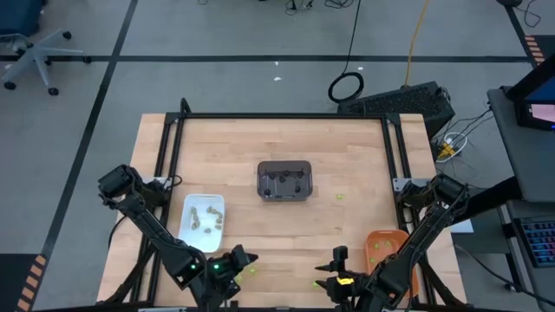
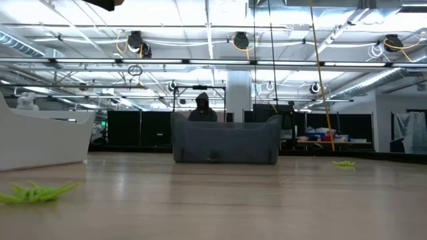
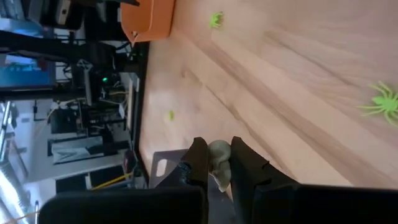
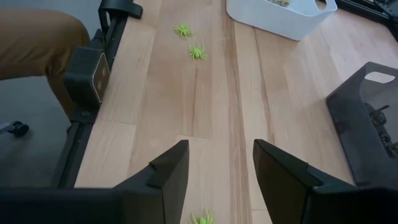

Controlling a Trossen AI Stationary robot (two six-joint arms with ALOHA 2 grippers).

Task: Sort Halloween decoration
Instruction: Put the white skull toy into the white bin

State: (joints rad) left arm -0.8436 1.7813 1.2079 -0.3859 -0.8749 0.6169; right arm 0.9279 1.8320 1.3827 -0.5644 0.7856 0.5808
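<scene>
My left gripper (image 1: 232, 263) is at the near edge, right of the white tray (image 1: 187, 227), and is shut on a pale tan trinket (image 3: 219, 158). The white tray holds more tan trinkets (image 1: 208, 218). My right gripper (image 4: 221, 171) stands open over bare wood near the orange tray (image 1: 388, 246), with nothing between its fingers. Lime-green spiders lie flat on the table: two close to the left gripper (image 3: 384, 104), one under the right fingers (image 4: 202, 218). The dark grey tray (image 1: 284, 180) at mid-table holds dark trinkets. My left gripper pinches the pale tan trinket between its two fingers (image 3: 199, 163), at their free ends. The trinket's rounded end (image 3: 219, 148) shows between the fingertips. It is lifted clear of the table, and the fingers slant downward over the wood.
A black frame rail (image 4: 84, 81) runs along the near edge, and a person's leg in tan trousers (image 4: 31, 37) is just beyond it. One more green spider lies right of the grey tray (image 1: 340, 196), and others are inside the orange tray (image 3: 216, 20). Bare wood lies between the trays.
</scene>
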